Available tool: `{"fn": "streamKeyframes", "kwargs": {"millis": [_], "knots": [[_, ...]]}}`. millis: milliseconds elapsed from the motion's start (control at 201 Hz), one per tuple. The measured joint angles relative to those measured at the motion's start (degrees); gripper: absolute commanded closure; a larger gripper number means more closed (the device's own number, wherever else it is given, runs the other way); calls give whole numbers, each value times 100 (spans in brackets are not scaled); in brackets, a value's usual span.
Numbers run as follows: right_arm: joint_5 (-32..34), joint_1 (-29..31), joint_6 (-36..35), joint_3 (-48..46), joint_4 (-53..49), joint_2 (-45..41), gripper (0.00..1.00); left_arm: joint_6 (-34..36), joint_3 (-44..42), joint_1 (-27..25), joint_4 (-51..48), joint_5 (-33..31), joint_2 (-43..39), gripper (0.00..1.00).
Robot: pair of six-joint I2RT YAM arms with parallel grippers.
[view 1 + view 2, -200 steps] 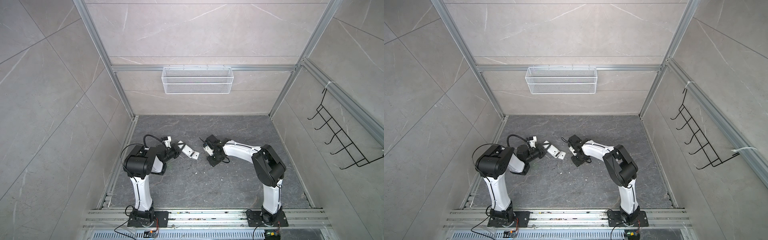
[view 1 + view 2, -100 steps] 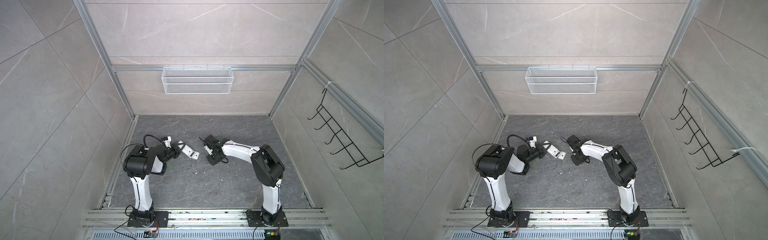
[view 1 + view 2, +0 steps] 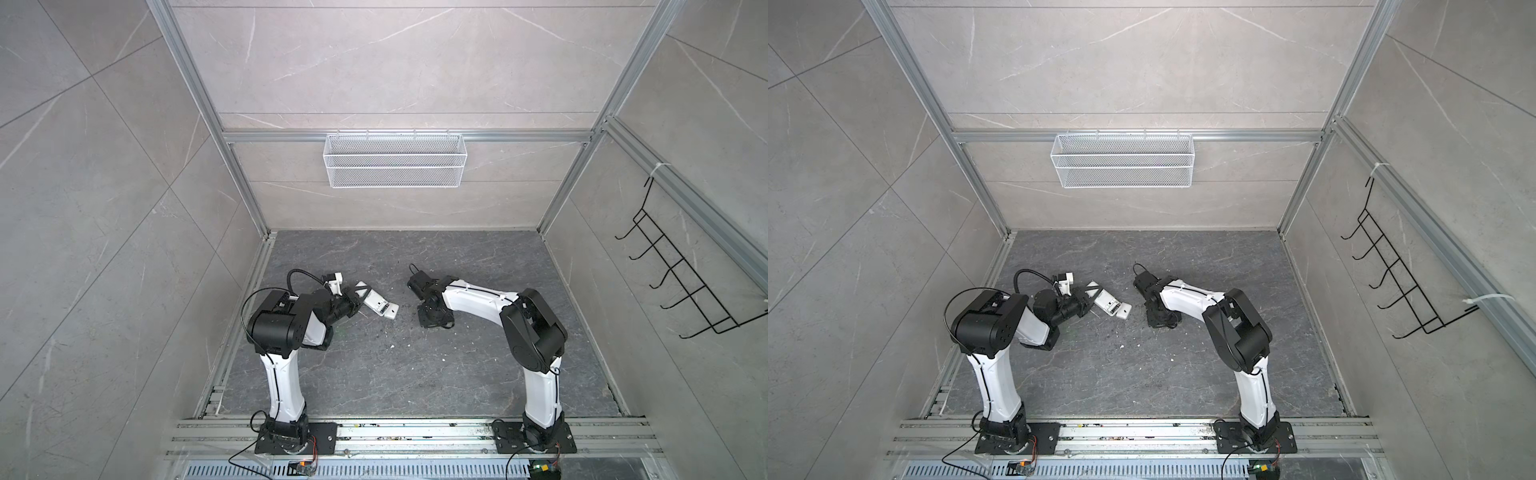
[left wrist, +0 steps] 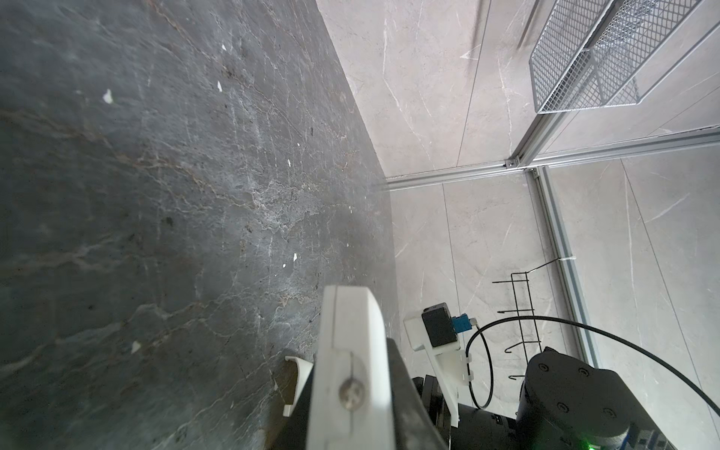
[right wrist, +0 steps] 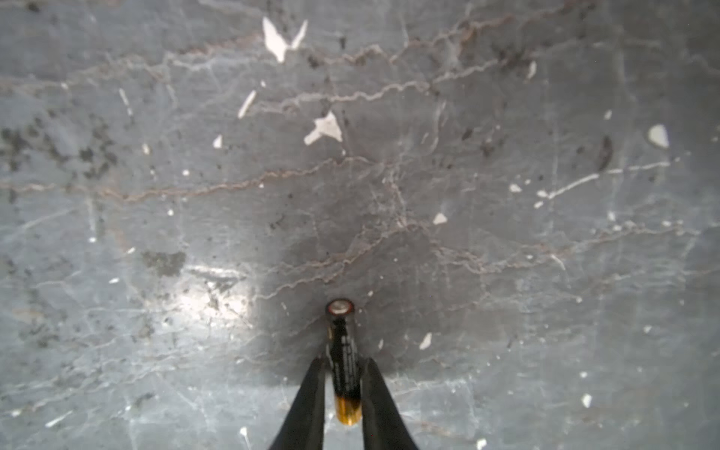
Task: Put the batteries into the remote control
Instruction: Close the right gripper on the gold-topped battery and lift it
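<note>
**While One Arm Holds the Remote, the Other Closes In on a Battery**

If something goes wrong now, it may well start with the bigger thing, the remote control (image 3: 380, 305). The left jaws, at the end of the left arm (image 3: 282, 386), are shut tight on one end of it. The rest sticks out toward the middle of the tabletop (image 3: 395, 374). A push on that free end could make the remote tip or slide in the hold.

The right arm (image 3: 478, 301) points down close to the remote but does not touch it. The right jaws are almost shut, with a battery (image 5: 343, 343) lying between them. Its orange end sits back by the jaws and its other end points away from them. The battery is thin and smooth, so I think it could twist, slip out and roll away. It could also go in the wrong way round. I cannot see the second battery anywhere.

Pale grey tiled walls with shiny metal rails stand all around. The tabletop is dark grey stone with thin pale lines. A white wire basket (image 3: 395, 160) hangs on the back wall, and a black hook rack (image 3: 681, 270) hangs on a side wall, both well apart from the arms. Little white specks (image 5: 323, 128) lie scattered on the tabletop.
</note>
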Motion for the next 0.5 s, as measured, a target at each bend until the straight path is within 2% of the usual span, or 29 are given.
{"fn": "streamKeyframes", "kwargs": {"millis": [224,279,498], "knots": [[-46,0,352,90,-85,63,85,0,2,-2,0,0,0,100],[-42,0,435,212,-216,142,89,0,0,-2,0,-2,0,100],[7,0,807,938,-966,590,91,4,-2,-13,0,-7,0,100]]}}
